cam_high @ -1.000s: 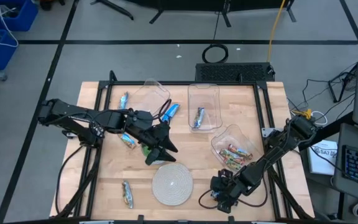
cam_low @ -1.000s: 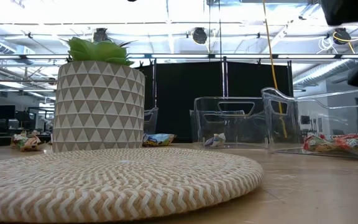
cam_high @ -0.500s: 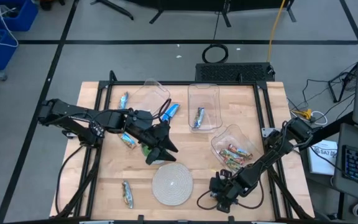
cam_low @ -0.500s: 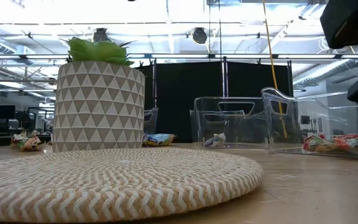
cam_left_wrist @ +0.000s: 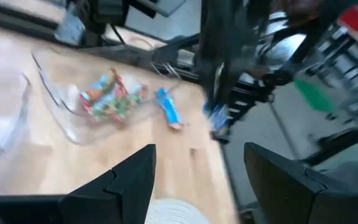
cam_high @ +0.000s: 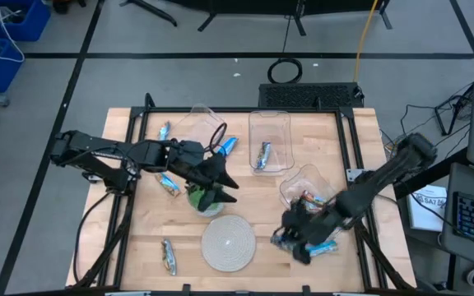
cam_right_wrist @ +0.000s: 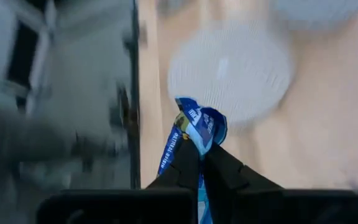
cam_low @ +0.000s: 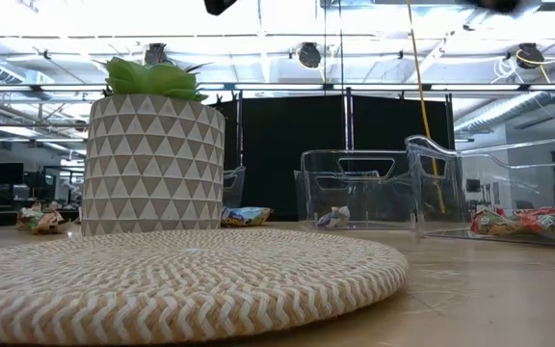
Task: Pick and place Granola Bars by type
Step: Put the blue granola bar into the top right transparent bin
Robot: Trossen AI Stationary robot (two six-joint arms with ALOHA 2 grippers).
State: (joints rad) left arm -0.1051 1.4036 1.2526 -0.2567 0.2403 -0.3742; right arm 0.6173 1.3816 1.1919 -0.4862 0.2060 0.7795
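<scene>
One blue bar (cam_right_wrist: 194, 134) has been lifted off the table's front-right corner, pinched in the right gripper (cam_right_wrist: 199, 163). It is probably bound for a bin (a second blue bar (cam_high: 326, 246) lies below), while the left gripper (cam_left_wrist: 197, 180) is held part open over the plant (cam_high: 197, 197).

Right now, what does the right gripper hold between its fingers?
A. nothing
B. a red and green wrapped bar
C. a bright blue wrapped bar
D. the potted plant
C: in the right wrist view the right gripper is shut on a bright blue bar.

Woven mat (cam_high: 228, 242): front centre of the wooden surface (cam_high: 253, 205)
Potted plant (cam_low: 153, 145): just behind the mat
Clear bins (cam_high: 270, 141): rear and right
</scene>
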